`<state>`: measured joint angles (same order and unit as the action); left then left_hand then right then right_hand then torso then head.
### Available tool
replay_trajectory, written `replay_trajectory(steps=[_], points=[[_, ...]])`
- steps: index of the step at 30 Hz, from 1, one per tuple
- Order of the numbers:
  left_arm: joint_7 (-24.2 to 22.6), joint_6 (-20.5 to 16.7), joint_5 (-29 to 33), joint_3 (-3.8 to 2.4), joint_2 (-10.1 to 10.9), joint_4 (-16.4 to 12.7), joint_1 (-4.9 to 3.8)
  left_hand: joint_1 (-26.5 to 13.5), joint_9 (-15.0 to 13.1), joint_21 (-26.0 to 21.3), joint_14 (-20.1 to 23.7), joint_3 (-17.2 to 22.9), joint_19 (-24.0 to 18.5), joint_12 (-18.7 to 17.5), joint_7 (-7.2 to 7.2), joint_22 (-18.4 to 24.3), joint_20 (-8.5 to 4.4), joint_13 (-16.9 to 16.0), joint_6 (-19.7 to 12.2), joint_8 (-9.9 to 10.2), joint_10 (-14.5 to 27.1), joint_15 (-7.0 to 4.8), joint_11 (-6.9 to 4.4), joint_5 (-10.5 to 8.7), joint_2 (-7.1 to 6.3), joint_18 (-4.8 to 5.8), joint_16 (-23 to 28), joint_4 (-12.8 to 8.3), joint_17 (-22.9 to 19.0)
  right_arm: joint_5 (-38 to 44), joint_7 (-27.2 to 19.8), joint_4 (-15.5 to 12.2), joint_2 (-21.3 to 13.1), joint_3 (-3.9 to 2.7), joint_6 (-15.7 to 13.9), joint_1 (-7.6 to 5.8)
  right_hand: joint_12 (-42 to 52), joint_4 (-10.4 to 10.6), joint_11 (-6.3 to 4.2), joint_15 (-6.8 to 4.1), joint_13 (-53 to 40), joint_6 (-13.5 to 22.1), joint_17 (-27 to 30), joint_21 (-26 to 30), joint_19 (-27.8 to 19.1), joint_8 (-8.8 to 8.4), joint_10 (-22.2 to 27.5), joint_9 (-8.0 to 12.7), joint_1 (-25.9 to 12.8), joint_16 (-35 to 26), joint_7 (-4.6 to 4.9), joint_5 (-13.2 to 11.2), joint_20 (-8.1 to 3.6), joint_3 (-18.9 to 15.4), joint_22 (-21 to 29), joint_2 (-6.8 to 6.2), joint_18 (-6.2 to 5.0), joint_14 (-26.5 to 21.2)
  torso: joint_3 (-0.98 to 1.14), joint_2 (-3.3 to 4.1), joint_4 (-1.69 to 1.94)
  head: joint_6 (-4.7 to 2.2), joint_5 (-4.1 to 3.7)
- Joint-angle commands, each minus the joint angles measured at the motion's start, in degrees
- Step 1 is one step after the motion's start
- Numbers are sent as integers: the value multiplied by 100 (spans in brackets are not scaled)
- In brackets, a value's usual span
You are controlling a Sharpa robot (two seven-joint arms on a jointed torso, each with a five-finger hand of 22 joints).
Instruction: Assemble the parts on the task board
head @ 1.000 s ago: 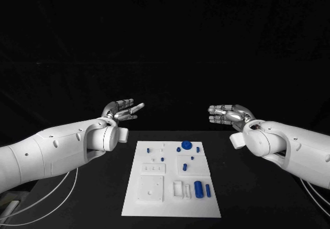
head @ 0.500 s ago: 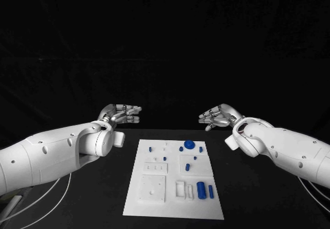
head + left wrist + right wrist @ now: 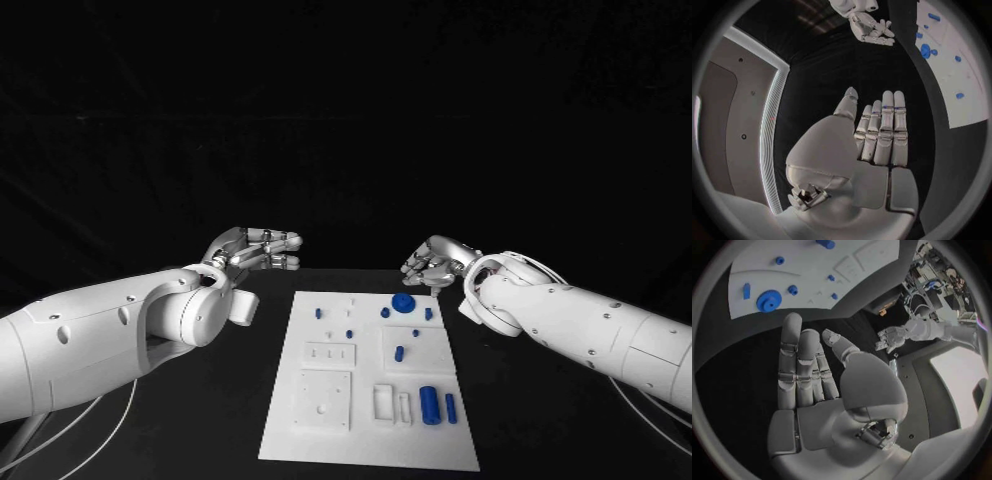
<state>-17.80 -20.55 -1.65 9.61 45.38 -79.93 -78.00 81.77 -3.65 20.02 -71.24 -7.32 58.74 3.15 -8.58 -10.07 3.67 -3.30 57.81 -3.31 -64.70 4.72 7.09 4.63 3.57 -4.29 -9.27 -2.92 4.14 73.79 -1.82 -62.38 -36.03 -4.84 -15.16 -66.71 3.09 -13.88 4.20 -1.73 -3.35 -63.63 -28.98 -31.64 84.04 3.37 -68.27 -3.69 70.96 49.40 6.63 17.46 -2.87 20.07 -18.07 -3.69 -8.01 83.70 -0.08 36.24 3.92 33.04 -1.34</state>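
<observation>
A: Entry. Where does the task board sit?

B: Centre of the bench, long axis running from 6 to 12 o'clock in the head view. Blue parts lie mostly on its 3 o'clock half: the gear near the far edge, a large cylinder near the near edge.

A: State of each robot hand?

B: Left robot hand hovers beyond the far left corner of the board, about 10 o'clock from its centre; fingers straight and side by side in its wrist view, holding nothing. Right robot hand hovers at about 1 o'clock, fingers extended with the thumb apart, also empty.

A: Which one is nearer a part?

B: The right. The gear lies just toward 6 o'clock of it, close beside its fingertips in the head view. Judgement: the next reach suits that arm.

A: Anything unclear?

B: Height of either hand above the bench cannot be read. The small white sockets on the board are hard to make out.
</observation>
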Motion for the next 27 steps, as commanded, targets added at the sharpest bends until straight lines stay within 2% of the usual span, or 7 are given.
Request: replay_trajectory(steps=[1, 7, 11, 16, 19, 23, 27], points=[[-42, 247, -72, -10, 34, -117, -46, -20, -2, -11, 26, -19, -25, 29, 5, 11, 8, -3, -47, -25, 53, 1, -1, -14, -29, 45, 5, -9, -6, 1340, 586, 18, 84, -5, 191, -4, 22, 36, 0, 31, -2, 29, 51, -140, 89, 20, 35, -1, -14, 129, -6, -56, 30, 69, -175, -52, -146, -52, 4, 176, 90, -47, -56], [-19, 279, -74, -13, 32, -185, -74, -60, -3, -20, 33, -12, -25, 28, 2, 26, 15, -3, -57, -26, 80, 8, 7, -26, -34, 42, 10, -3, -6, 1899, 838, 79, 241, -5, 221, -6, 20, 92, 62, 93, 2, 93, 177, -193, -6, 19, 259, 1, 83, 201, -27, -194, 96, 36, -348, -162, -169, -77, 18, 301, 104, -68, -81], [7, 297, -75, -13, -5, -183, -80, -57, -2, -28, 39, 4, -24, 28, -3, 39, 21, -3, -73, -25, 109, 11, 12, -32, -46, 38, 14, -18, -6, 2183, 994, 125, 344, -4, 297, -6, 19, 86, 88, 114, 2, 158, 247, -195, -33, 18, 354, 3, 154, 239, -19, -215, 116, 40, -441, -214, -190, -85, 10, 378, 122, -107, -111], [41, 299, -78, -13, -26, -188, -81, 3, -3, -21, 38, 46, -19, 32, -24, 49, 20, -4, -129, -27, 168, 11, 24, -39, -70, 30, 16, -101, -6, 2382, 1123, 143, 421, -4, 310, -6, 18, 41, 88, 107, 3, 180, 268, -244, -56, 18, 346, 2, 156, 327, 26, -292, 111, 447, -588, -316, -241, -108, 13, 474, 126, -141, -93], [51, 311, -79, -13, -39, -177, -81, 8, -1, -19, 40, 50, -20, 28, -23, 51, 20, -3, -139, -24, 182, 11, 25, -39, -77, 30, 18, -115, -7, 2433, 1158, 151, 443, -4, 315, -5, 19, 85, 98, 109, 3, 185, 288, -245, -67, 18, 359, 2, 165, 354, 26, -305, 118, 503, -661, -357, -248, -117, 11, 508, 138, -150, -110], [64, 330, -79, -12, -47, -162, -80, -2, -1, -13, 41, 63, -25, 28, -17, 57, 21, -3, -159, -25, 199, 11, 23, -51, -83, 29, 23, -145, -7, 2490, 1185, 159, 476, -3, 316, -5, 19, 119, 108, 116, 3, 204, 305, -229, -68, 20, 390, 2, 184, 364, 33, -335, 125, 487, -704, -382, -250, -124, 6, 554, 150, -151, -126], [99, 329, -90, -12, -71, -133, -79, 15, 0, -6, 42, 80, -26, 29, -30, 60, 20, -3, -182, -25, 219, 12, 31, -51, -78, 27, 26, -175, -7, 2527, 1202, 168, 497, -1, 309, -4, 18, 129, 106, 109, 3, 207, 334, -192, -71, 19, 378, 2, 214, 364, 44, -248, 120, 507, -768, -419, -259, -131, -14, 605, 172, -148, -130]])
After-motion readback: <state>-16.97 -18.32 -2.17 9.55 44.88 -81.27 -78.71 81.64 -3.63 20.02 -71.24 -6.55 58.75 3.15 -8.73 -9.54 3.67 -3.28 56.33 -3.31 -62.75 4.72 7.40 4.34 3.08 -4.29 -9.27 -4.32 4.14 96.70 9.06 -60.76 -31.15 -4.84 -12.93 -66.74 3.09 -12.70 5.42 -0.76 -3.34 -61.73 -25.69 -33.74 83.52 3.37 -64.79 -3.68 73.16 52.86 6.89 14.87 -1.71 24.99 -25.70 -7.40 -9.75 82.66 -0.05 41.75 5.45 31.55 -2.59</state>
